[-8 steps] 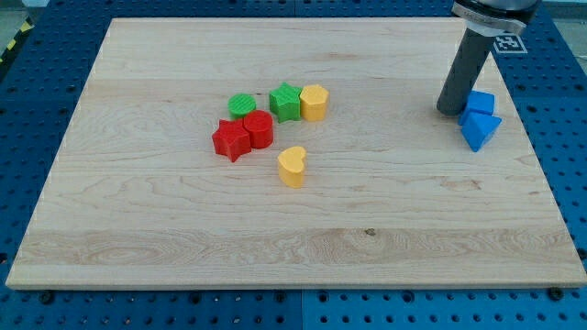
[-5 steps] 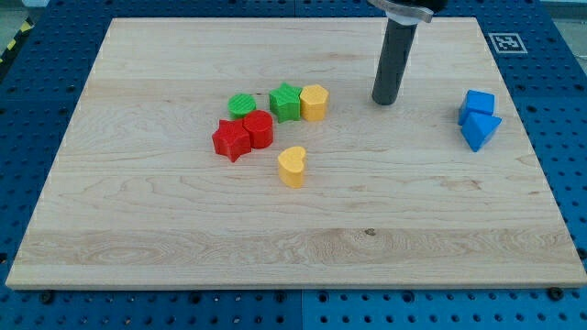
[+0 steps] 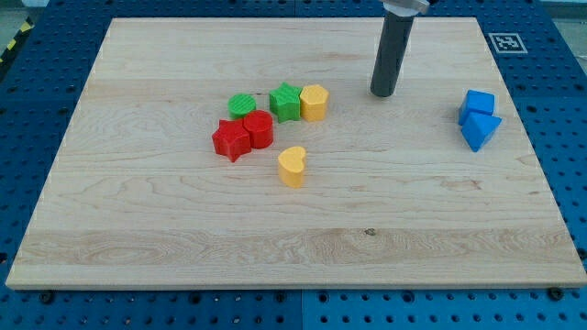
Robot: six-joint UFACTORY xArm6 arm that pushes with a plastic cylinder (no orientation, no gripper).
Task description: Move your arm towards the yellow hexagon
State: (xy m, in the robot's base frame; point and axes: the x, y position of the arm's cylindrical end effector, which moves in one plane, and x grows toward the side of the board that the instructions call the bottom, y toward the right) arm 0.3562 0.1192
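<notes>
My tip (image 3: 382, 93) is resting on the wooden board (image 3: 138, 229) towards the view's top, right of centre; there are no jaws to be apart or together, only a plain dark rod touching nothing but the board. The yellow hexagon (image 3: 314, 102) is sitting near it to the view's left, at the right-hand end of the cluster, with bare wood lying between the two.

Pressing against the hexagon's left side is the green star (image 3: 285, 101), and beyond that are lying the green round block (image 3: 242, 105), a red block (image 3: 259, 129) whose shape I am not making out with confidence, and the red star (image 3: 231, 140). The yellow heart (image 3: 292, 167) is lying apart, below the cluster. Two blue blocks (image 3: 478, 119) are sitting well away at the view's right, touching each other.

To do this step well, I judge the tip should be sliding straight leftward and very slightly down the view, slowing as the gap is closing and stopping just beside the hexagon's right face. Overrunning is the risk: a shove would be driving the hexagon into the green star and disturbing the whole group.
</notes>
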